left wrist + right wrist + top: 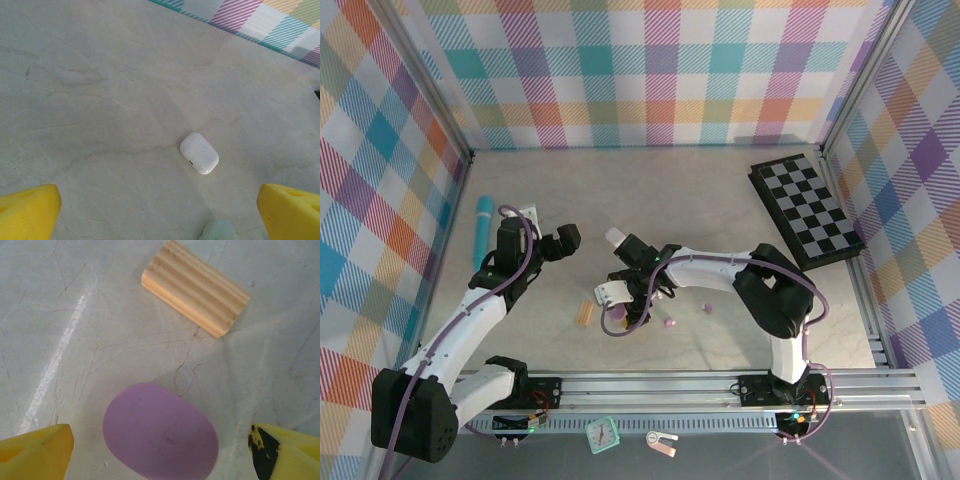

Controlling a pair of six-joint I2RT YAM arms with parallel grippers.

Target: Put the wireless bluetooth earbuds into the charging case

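Note:
A purple charging case (160, 432) lies shut on the table, right between the yellow fingers of my right gripper (160, 441). The jaws stand wide on either side of it and do not touch it. Two tiny purple earbuds (670, 323) (706, 309) lie on the table just right of that gripper (623, 292). A white case (199, 153) lies shut ahead of my left gripper (160, 220), which is open and holds nothing. The top of a pale green case (218, 231) shows near its right finger. From above, the left gripper (565, 240) hovers left of the white case (617, 237).
A tan ribbed block (196, 287) (584, 316) lies close beyond the purple case. A teal cylinder (484, 235) lies by the left wall and a checkerboard (807, 210) at the back right. Plaid walls close in three sides of the table.

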